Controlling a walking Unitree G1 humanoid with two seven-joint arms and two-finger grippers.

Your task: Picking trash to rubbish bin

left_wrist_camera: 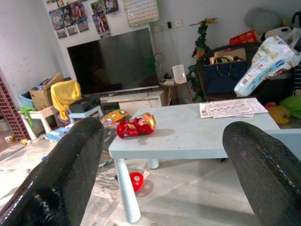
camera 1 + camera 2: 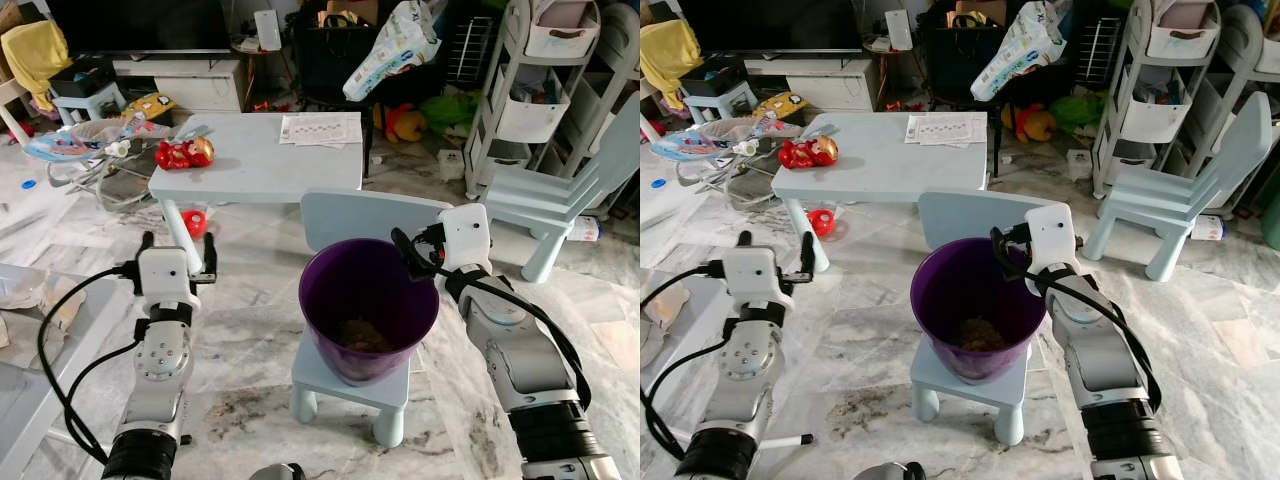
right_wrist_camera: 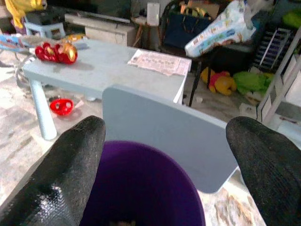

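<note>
A purple bin (image 2: 325,315) stands on the seat of a small light-blue chair (image 2: 345,388), with brownish trash (image 2: 362,336) lying at its bottom. My right gripper (image 2: 412,256) hovers over the bin's right rim, open, with nothing between its fingers (image 3: 66,174); the bin's mouth and the chair back lie just below it. My left gripper (image 2: 179,240) is held up to the left of the bin, above the marble floor, open and empty. Its fingers (image 1: 61,174) point toward the low table (image 2: 270,165).
The low table holds a red toy (image 2: 184,153) and printed papers (image 2: 320,128). A red object (image 2: 194,222) lies on the floor by a table leg. A larger blue chair (image 2: 560,200) and a shelf rack (image 2: 540,90) stand right. A grey surface (image 2: 30,380) with crumpled items lies left.
</note>
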